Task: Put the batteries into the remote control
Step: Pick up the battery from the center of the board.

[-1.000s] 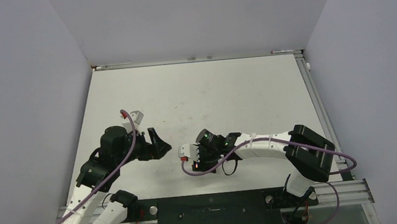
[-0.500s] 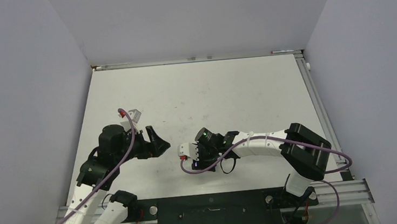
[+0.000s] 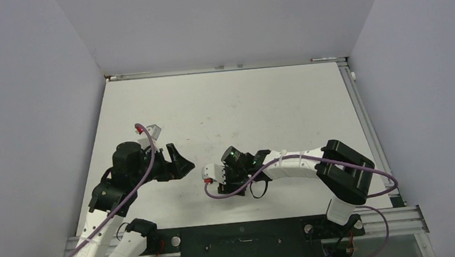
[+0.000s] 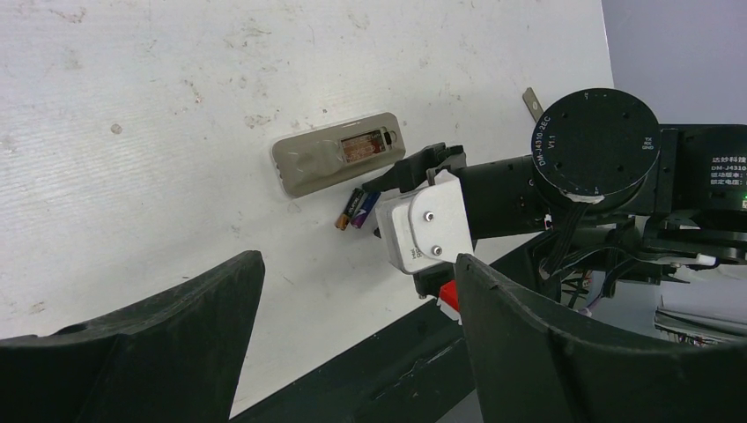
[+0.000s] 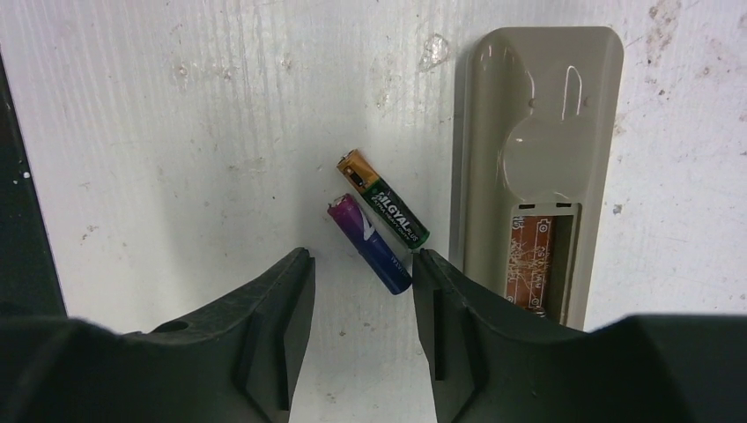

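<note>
The remote control [image 5: 537, 150] lies back up on the white table, its battery recess [image 5: 533, 260] open and showing a brown board. Two batteries lie loose beside it, touching each other: a green-and-gold one [image 5: 385, 211] and a purple-blue one [image 5: 370, 244]. My right gripper [image 5: 361, 264] is open and empty, low over the table, its fingertips [image 5: 427, 269] either side of the purple battery's near end. My left gripper [image 4: 357, 273] is open and empty, held off to the left [image 3: 181, 163]. It sees the remote [image 4: 335, 163] and the batteries [image 4: 357, 210]. In the top view my right wrist [image 3: 216, 174] hides them.
A small flat grey piece [image 4: 531, 100] lies on the table behind my right wrist. The white table [image 3: 241, 102] has grey walls on three sides and a metal rail along the right edge [image 3: 367, 122]. The black base rail [image 3: 241, 242] runs along the near edge.
My right arm has shifted slightly left and away from the base. My left arm has barely moved.
</note>
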You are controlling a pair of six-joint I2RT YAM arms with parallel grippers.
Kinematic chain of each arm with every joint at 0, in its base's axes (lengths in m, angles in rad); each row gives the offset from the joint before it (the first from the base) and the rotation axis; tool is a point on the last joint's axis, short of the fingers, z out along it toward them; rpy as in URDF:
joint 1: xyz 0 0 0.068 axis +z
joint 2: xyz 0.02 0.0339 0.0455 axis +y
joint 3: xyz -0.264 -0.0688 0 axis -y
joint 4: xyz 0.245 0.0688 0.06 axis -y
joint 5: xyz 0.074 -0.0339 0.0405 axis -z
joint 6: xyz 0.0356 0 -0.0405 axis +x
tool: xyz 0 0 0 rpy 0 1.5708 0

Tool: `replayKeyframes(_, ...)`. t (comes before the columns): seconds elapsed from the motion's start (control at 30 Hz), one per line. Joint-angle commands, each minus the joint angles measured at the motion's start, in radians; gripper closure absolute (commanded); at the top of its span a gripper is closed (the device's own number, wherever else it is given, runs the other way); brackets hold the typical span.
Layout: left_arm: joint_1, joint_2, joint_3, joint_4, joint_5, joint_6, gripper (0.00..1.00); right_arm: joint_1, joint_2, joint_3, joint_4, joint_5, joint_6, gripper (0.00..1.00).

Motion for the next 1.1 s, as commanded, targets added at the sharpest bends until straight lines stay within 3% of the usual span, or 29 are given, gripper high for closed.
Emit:
replayKeyframes(0.0, 0.014, 0.001, -0.001, 0.048, 0.026, 0.015, 0.23, -0.006, 0.019, 0.025, -0.004, -0.015, -0.013, 0.58)
replayKeyframes(0.93, 0.035, 0.019, -0.004, 0.049, 0.034, 0.015, 0.23, 0.077, -0.04, -0.033, -0.055, 0.083, 0.092, 0.91)
replayKeyframes(1.07, 0.035, 0.021, -0.004, 0.048, 0.029, 0.013, 0.23, 0.082, -0.071, -0.045, -0.055, 0.094, 0.106, 0.91)
